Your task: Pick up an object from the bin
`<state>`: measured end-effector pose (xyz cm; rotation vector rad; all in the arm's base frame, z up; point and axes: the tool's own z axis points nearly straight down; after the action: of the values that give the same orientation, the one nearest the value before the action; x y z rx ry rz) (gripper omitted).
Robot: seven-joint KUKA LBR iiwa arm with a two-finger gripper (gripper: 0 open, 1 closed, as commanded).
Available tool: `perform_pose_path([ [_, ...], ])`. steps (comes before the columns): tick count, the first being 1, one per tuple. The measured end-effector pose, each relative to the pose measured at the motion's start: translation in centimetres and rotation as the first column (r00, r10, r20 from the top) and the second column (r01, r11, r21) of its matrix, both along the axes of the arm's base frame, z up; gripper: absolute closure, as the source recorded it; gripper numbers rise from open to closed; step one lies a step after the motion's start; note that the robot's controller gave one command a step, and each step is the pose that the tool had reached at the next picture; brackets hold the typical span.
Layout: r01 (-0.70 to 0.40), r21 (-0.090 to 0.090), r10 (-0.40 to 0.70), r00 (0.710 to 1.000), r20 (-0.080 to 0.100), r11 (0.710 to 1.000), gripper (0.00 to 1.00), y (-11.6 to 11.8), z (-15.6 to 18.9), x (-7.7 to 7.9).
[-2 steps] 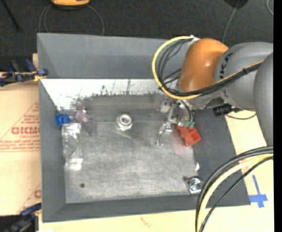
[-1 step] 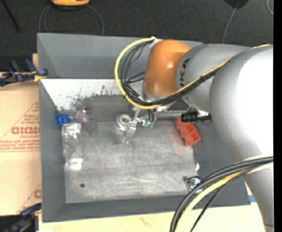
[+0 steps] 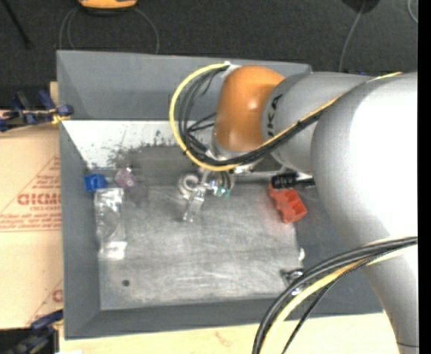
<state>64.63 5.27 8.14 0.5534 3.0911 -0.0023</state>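
Camera, one: set above the grey metal bin (image 3: 201,268), facing down and somewhat from one side, so the wall (image 3: 127,87) at the top of the frame shows as a broad slope. Range: near, the bin spanning most of the frame, dark ground along the top. The arm (image 3: 363,146) enters from the right and looms large, its orange cover (image 3: 245,105) over the bin's upper middle.

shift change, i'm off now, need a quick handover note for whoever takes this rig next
Gripper: low over the bare middle of the bin; open or shut can't be told, and it is not seen holding anything.
Things: red block to the view's right of it; purple piece, blue piece and clear bag at the view's left.
Done: nothing picked yet.
Left: close on one thing and lift it out.
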Motion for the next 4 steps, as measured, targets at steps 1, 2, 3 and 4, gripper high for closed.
perform_pose_path([
  [1, -0.001, -0.001, 0.001, 1.000, 0.007, 1.000, 1.00, -0.1, 0.4, 0.2],
  [2, -0.049, -0.001, 0.049, 0.999, 0.007, 0.999, 1.00, 0.0, 2.6, -0.3],
  [3, 0.105, 0.006, -0.106, 0.994, 0.009, 0.994, 1.00, 5.2, 13.6, -4.5],
  [4, 0.108, 0.002, -0.108, 0.994, 0.003, 0.994, 0.00, 4.9, 13.2, -4.5],
])
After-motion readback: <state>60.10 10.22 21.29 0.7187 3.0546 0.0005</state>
